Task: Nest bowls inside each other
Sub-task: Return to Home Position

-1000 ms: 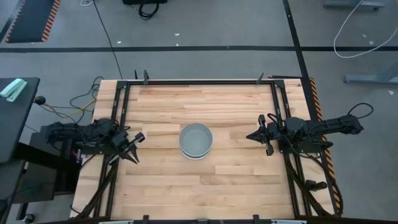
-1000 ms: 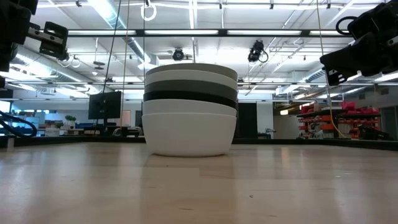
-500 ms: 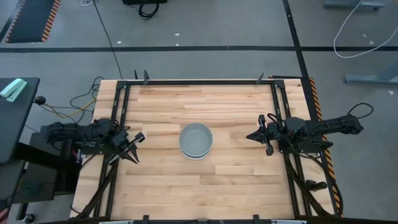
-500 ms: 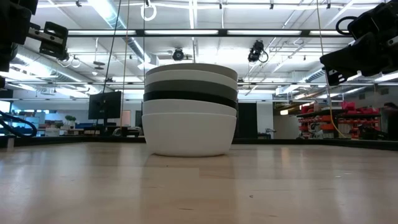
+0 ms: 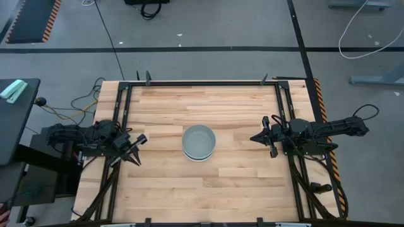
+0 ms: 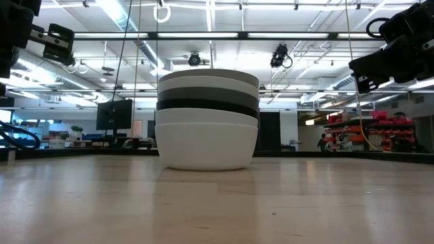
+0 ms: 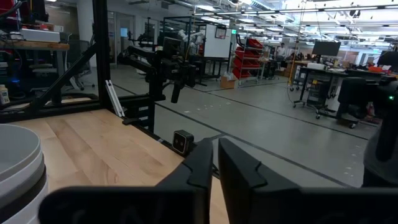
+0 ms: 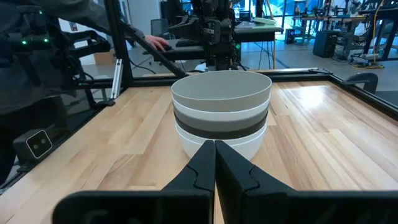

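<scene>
Bowls (image 5: 199,142) sit nested in one stack, ctr of table (image 5: 240,189); nesting looks done. You're on the homing step: left gripper (image 7: 213,149) & right gripper (image 8: 214,146) are at opposite table edges, well clear, fingers pinched together w/ nothing held. Next, just park both arms.

Stack of small round plain bowls (image 6: 207,146): from above top grey bowl (image 5: 199,140) shows, white bowl's rim peeking out beneath. Left wrist view: stack cut by picture's edge. Right wrist view: base partly behind right gripper (image 8: 215,144).
</scene>
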